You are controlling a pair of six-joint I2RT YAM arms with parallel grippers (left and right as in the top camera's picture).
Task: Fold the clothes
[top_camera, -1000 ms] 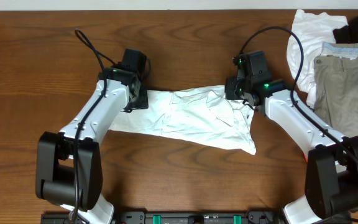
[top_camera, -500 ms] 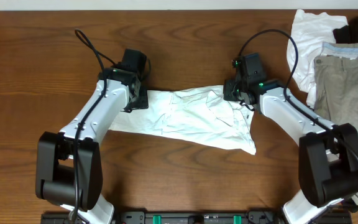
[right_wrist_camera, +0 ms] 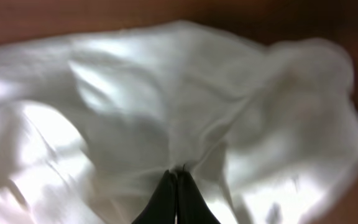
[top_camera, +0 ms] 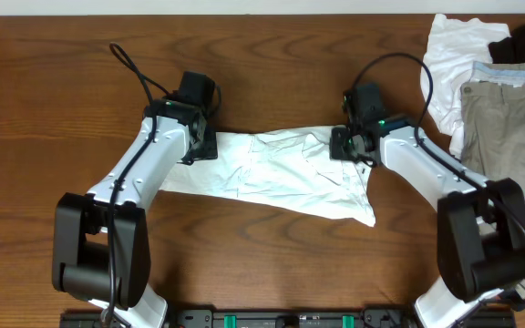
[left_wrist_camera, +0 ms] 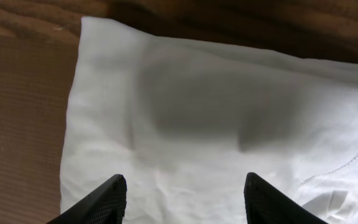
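Across the middle of the wooden table lies the wrinkled white garment, reaching from one arm to the other. At its left edge the left gripper is poised with fingers spread over flat cloth. Near its upper right corner the right gripper is pressed together, pinching a gather of fabric

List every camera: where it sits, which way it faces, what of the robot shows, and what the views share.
Overhead: above the table, looking straight down at the white garment; both arms, left hand and right hand show.
Left wrist: on the left arm, facing down over the garment's corner; its two open fingertips show.
Right wrist: on the right arm, facing down onto bunched fabric; its shut fingertips show.
Shared: all three see the white garment.
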